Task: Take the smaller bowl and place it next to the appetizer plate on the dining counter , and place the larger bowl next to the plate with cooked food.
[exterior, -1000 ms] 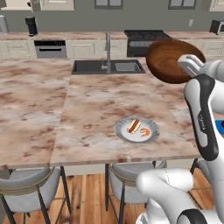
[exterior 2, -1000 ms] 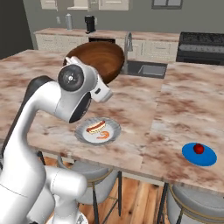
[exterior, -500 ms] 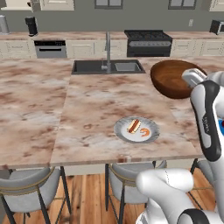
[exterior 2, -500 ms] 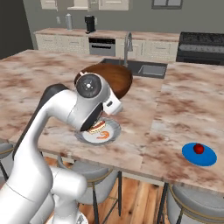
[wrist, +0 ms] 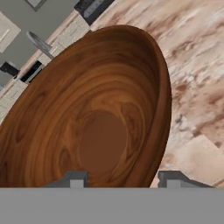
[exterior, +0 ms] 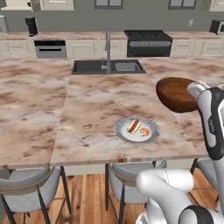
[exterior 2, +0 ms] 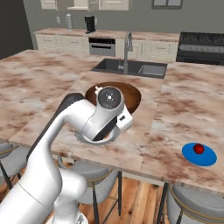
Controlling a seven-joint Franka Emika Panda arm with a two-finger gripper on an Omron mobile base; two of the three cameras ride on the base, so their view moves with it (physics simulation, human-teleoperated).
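While the arm bends forward, the gripper (wrist: 121,177) clamps the larger bowl's (exterior: 176,94) rim above the dining counter (exterior: 96,105).

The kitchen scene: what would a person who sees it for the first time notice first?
First, the larger bowl, brown wood with clear grain, carried by the gripper above the dining counter; the hand view looks straight into it. Next, the plate with cooked food near the counter's front edge, left of the bowl in the left base view. The appetizer plate, bright blue, lies farther right near the same edge.
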